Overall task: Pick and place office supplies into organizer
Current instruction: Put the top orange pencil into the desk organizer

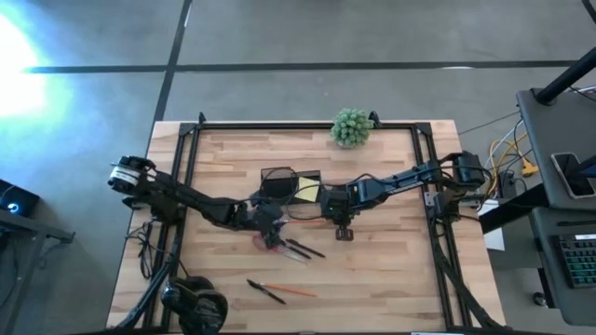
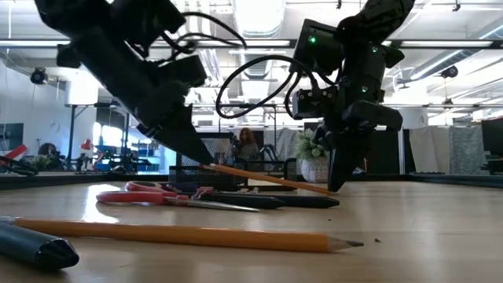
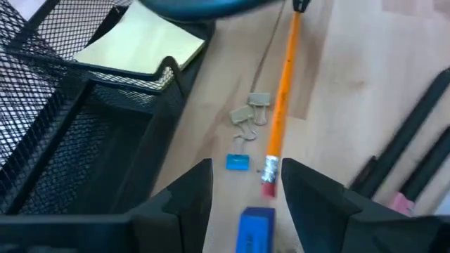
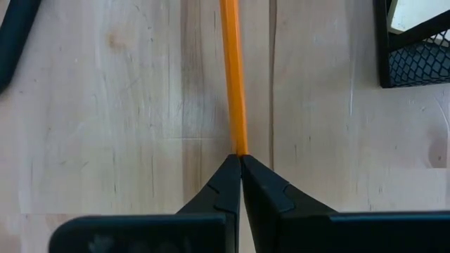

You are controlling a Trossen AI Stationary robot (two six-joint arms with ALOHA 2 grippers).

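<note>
my right fingers (image 4: 240, 165) clenched on orange pencil (image 4: 233, 77) tip; pencil slants across surface (image 1: 391, 270), eraser end lying between my released left fingers (image 3: 242, 184). organizer (image 1: 279, 182) just far of pencil, near both arms.

No readable text anywhere right now: no label, brand, number or sign can be made out on anything in any of the four views
</note>
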